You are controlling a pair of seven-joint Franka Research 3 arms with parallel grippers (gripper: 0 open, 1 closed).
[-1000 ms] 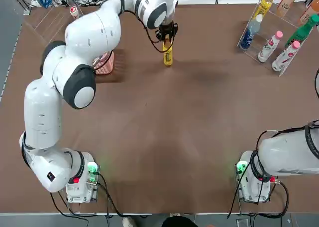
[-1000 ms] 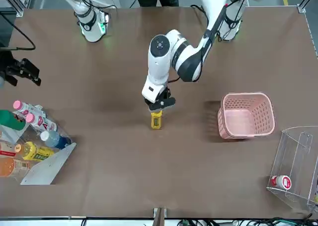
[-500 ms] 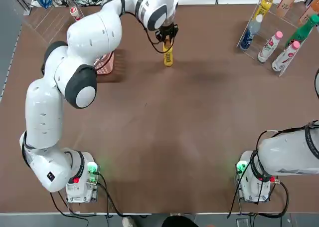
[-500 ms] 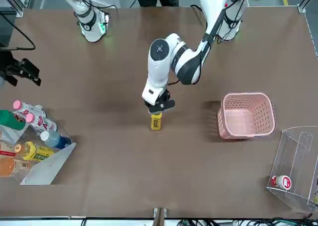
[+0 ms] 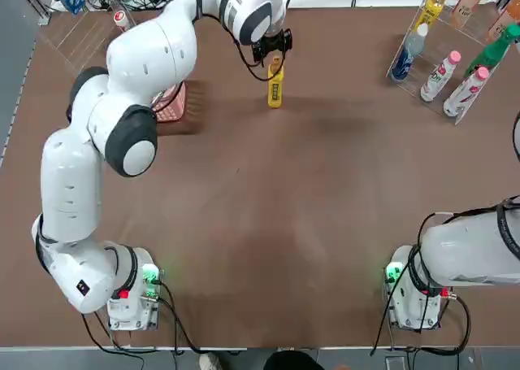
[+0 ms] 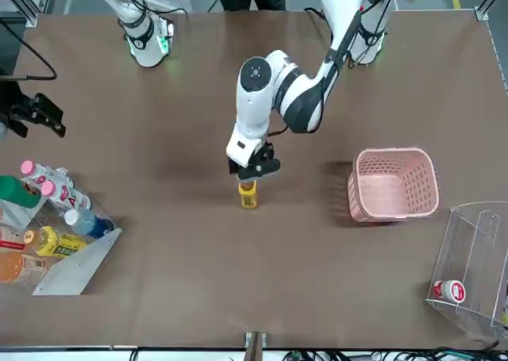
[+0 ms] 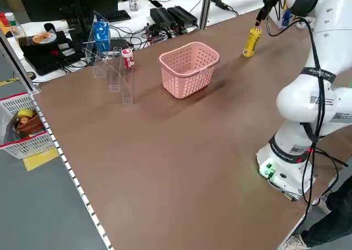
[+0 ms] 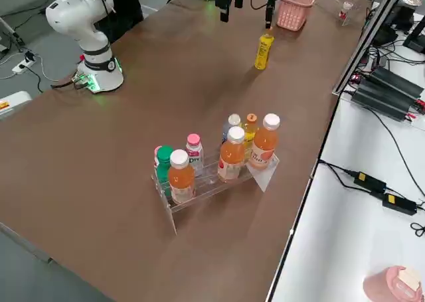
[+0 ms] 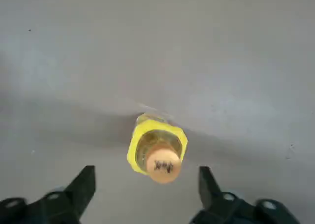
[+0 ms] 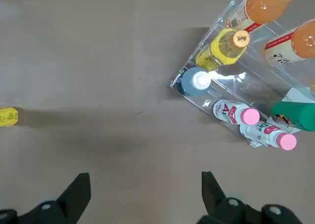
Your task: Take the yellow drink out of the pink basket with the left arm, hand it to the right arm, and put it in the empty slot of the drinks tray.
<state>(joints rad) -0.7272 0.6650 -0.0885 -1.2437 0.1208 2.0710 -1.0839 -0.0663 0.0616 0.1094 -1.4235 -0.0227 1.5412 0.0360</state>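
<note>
Left gripper (image 5: 275, 46) hangs just above the yellow drink (image 5: 275, 84), its two fingers (image 9: 81, 188) spread wide on either side of the orange cap and touching nothing, so the bottle is released. In the left wrist view the cap sits between the fingertips with clear table on both sides. The drink stands upright on the brown table (image 5: 268, 224), in the upper middle of the top view, well apart from the basket and from the tray.

The left arm (image 5: 130, 134) reaches from its base at the lower left of the top view up and across to the upper centre. The right arm (image 5: 475, 252) stays parked at the lower right edge of that view; the right gripper (image 10: 142, 197) shows in its wrist view with fingers spread and nothing between them, looking down at the table.

The drinks tray (image 8: 212, 179), a clear acrylic rack, sits at the upper right of the top view and the lower left of the front view. It holds orange bottles, white bottles with pink caps, a green-capped bottle, a blue one and a yellow one.

The pink basket (image 6: 394, 184) stands at the right of the front view, with nothing in it. A second clear acrylic stand (image 6: 476, 258) sits at the lower right of the front view with a small red-and-white item (image 6: 449, 290) at its foot.
</note>
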